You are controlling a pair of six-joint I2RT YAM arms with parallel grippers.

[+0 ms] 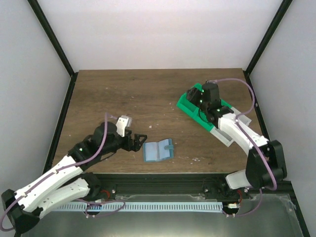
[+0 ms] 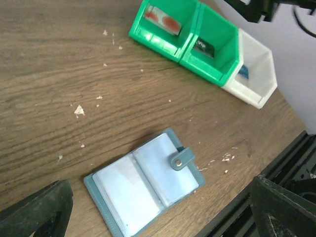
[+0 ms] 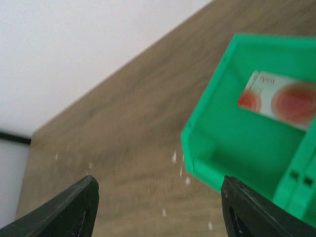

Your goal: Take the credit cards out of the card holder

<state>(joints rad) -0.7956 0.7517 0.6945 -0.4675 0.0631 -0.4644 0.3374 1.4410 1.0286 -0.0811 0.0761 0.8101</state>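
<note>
Lying open and flat on the brown wooden surface [image 1: 123, 94], the light-blue folding card holder [image 1: 158, 150] is resting near the front edge, its snap tab [image 2: 182, 159] pointing toward the bins. The left jaws are hovering just beside it, spread wide with nothing between them; in the left wrist view only their dark tips are showing, at the bottom corners. The holder's clear sleeves [image 2: 123, 192] are looking milky, with a faint pinkish tint in one half, so it is hard to tell whether a card is sitting inside. The right jaws are hanging spread and empty by the far green plastic bin [image 3: 197, 148], where a white credit card with red circles [image 3: 279, 101] is lying, blurred and cut off by the frame edge. A dark card [image 2: 205, 48] is leaning in the second green bin [image 2: 222, 37], and something blue [image 2: 245, 74] is sitting half hidden in the white bin [image 2: 259, 64]
</note>
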